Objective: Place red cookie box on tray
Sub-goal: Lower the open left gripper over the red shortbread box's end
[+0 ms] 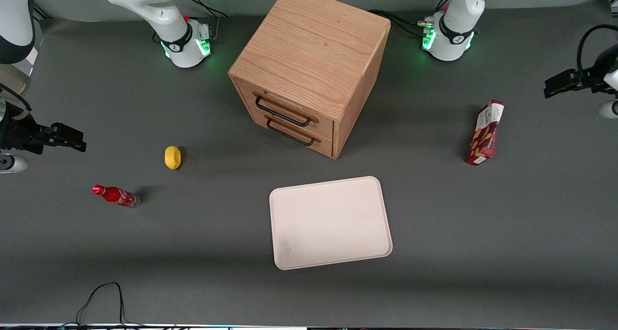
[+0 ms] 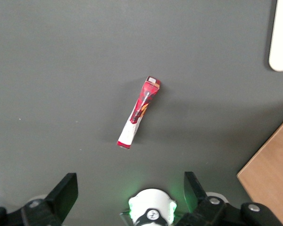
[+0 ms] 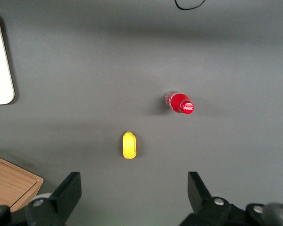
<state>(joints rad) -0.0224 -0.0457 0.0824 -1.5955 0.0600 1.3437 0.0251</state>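
1. Left wrist view: looks straight down on the red cookie box, standing on a narrow long edge on the grey bench, with only its thin upper edge and white end panel showing.
2. Same view: shows the gripper released, fingers spread wide, raised well above the box and holding nothing.
3. Front view: puts the red cookie box toward the working arm's end of the bench, well apart from the cream-white tray, which lies flat and bare in front of the wooden two-drawer cabinet.
4. Probably light: thin cardboard around biscuit sticks, so little lifting effort expected.
5. Likely stiff along its length but soft across the broad printed faces; firm squeezing could dent the card or snap the contents.
6. Best hold, as a judgement: across the narrow thickness near mid-length, one finger on each broad face, with the fingers turned to match the box's slant.
7. Smooth printed card may slip, and the on-edge pose looks tippy; a nudge from one finger on the way down could topple it.
8. Yellow lemon and small red soda bottle sit toward the parked arm's end, clear of the route to the tray.
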